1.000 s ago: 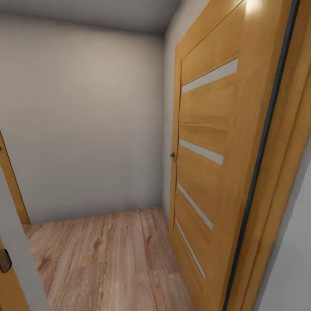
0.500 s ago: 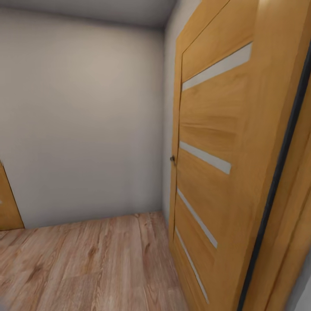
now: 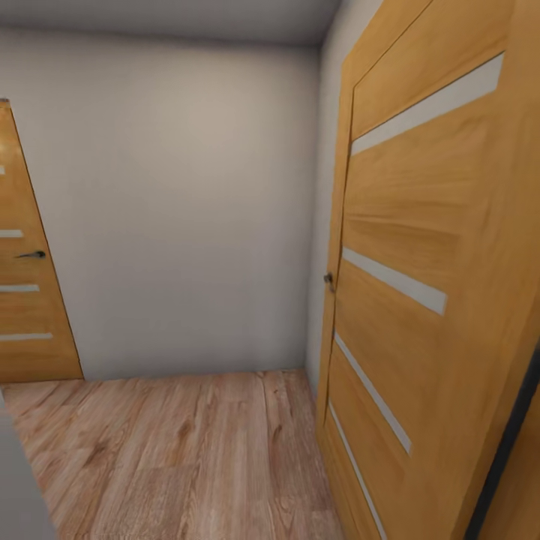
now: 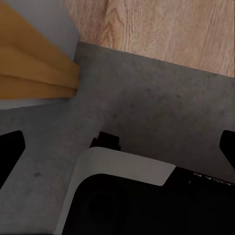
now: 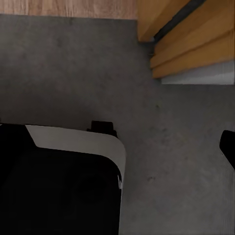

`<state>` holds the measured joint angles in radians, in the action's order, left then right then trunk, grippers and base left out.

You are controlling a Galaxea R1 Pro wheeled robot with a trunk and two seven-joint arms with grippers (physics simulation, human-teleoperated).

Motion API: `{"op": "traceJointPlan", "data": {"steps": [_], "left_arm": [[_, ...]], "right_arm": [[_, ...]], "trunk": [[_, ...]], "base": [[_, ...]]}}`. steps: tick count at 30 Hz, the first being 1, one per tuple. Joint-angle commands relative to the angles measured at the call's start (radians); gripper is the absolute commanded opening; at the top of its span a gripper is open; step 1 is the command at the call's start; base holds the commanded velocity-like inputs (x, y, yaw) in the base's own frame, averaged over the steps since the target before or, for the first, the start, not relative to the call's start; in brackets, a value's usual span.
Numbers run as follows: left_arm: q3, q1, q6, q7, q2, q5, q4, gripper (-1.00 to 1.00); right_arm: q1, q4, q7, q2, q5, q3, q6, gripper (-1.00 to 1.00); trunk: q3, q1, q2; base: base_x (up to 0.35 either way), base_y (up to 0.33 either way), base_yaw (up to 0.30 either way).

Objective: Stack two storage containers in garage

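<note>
Ahead lies an open strip of wood-plank floor [image 3: 180,450], closed off by a plain wall [image 3: 180,202]. A striped orange door [image 3: 420,300] crowds the right side; another door [image 3: 26,285] stands at far left. Under the arms, grey concrete floor [image 5: 63,63] looks unobstructed, though the door frame [image 5: 191,39] stands near.

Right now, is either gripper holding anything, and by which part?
Nothing is held. The left gripper and the right gripper's finger have only bare grey floor beyond them.
</note>
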<state>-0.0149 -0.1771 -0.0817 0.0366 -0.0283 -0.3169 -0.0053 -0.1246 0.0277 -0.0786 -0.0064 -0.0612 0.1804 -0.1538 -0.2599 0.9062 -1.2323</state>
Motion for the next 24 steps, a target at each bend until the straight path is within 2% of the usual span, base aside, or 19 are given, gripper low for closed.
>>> {"op": "traceJointPlan", "data": {"steps": [1, 17, 24], "left_arm": [[-0.002, -0.001, -0.003, 0.002, 0.0, -0.004, 0.001, 1.0], [-0.002, -0.001, -0.003, 0.0, 0.0, -0.004, 0.001, 1.0], [-0.002, -0.001, -0.003, 0.0, 0.001, -0.002, 0.001, 1.0]], "right_arm": [[-0.001, 0.003, -0.002, 0.0, -0.006, 0.008, -0.006, 1.0], [-0.001, 0.003, -0.002, 0.0, -0.006, 0.008, -0.006, 1.0], [-0.001, 0.003, -0.001, 0.0, -0.008, 0.01, -0.005, 1.0]], "trunk": [[-0.001, 0.0, -0.001], [-0.001, 0.0, -0.001], [-0.001, 0.0, -0.001]], "base": [[0.0, 0.0, 0.269], [0.0, 0.0, 0.268], [0.001, 0.0, 0.082]]}}
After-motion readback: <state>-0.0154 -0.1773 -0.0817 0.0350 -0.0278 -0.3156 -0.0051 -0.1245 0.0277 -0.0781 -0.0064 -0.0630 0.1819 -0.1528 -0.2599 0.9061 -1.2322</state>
